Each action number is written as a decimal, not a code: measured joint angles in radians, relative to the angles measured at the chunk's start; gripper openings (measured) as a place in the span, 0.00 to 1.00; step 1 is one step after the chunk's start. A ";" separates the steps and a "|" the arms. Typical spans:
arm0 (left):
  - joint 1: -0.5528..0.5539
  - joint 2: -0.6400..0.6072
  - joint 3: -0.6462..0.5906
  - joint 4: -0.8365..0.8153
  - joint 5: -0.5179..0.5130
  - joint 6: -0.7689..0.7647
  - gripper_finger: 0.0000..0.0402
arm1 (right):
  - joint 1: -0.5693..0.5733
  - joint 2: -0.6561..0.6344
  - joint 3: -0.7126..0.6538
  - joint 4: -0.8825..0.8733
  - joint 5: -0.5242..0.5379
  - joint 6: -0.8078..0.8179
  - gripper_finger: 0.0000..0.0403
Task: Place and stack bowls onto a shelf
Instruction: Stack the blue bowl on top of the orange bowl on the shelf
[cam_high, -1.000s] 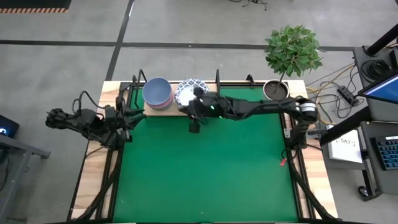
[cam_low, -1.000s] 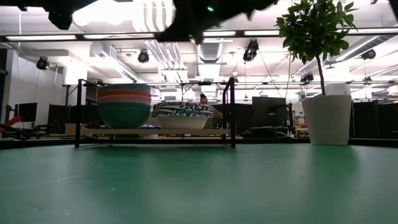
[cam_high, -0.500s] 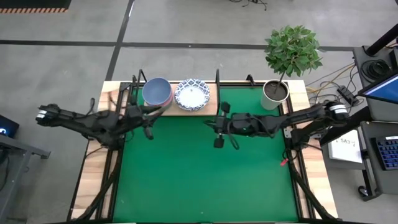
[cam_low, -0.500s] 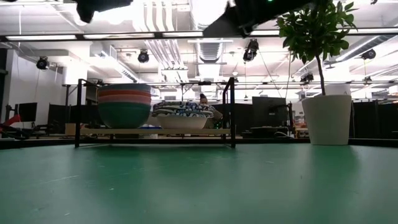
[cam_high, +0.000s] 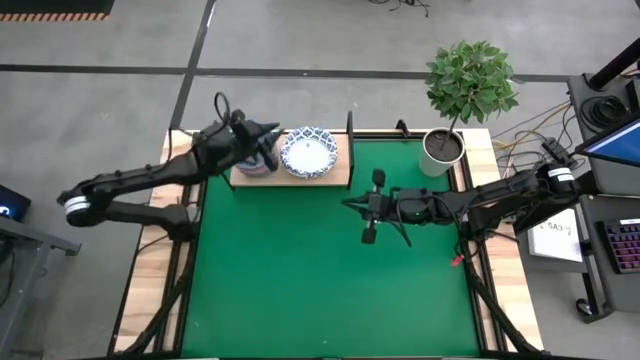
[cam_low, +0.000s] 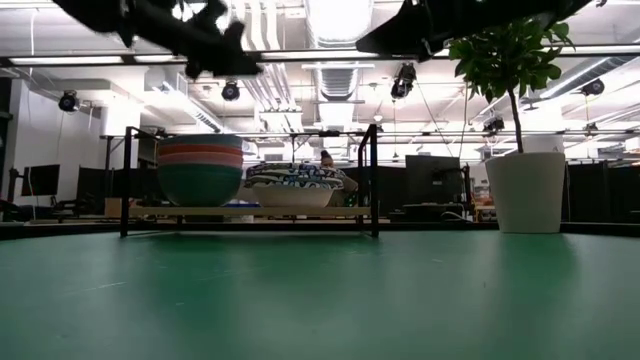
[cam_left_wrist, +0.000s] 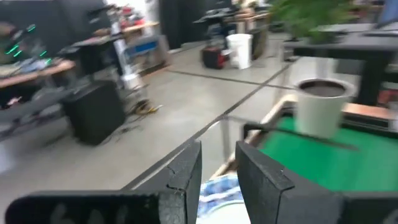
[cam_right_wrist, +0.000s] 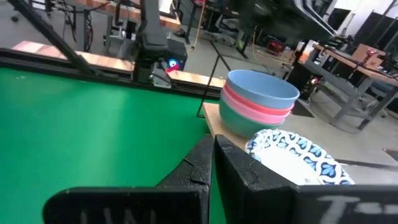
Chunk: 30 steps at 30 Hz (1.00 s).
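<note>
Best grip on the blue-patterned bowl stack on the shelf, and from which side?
Probably the rim of the top patterned bowl, coming from straight above: it sits mouth-up on the shelf, the coloured bowl stack crowds one side, and a black shelf post stands on the other.

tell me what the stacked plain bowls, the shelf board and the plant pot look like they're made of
Plain bowls: likely matte plastic or melamine; flat even colours with no glaze shine, though ceramic can't be ruled out.
Shelf board: light wood by its pale tan surface, on thin black rods that look like metal.
Plant pot: smooth plain white, glazed ceramic or plastic; hard to tell.
</note>
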 joint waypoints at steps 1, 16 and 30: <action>0.038 0.020 -0.015 0.034 0.014 -0.009 0.20 | 0.002 0.000 -0.005 -0.002 0.000 0.002 0.02; 0.198 0.292 -0.145 0.464 0.027 -0.040 0.20 | 0.003 0.001 -0.013 0.008 0.007 -0.005 0.02; 0.198 0.414 -0.144 0.503 0.004 -0.090 0.20 | 0.003 0.001 -0.013 0.008 0.007 -0.005 0.02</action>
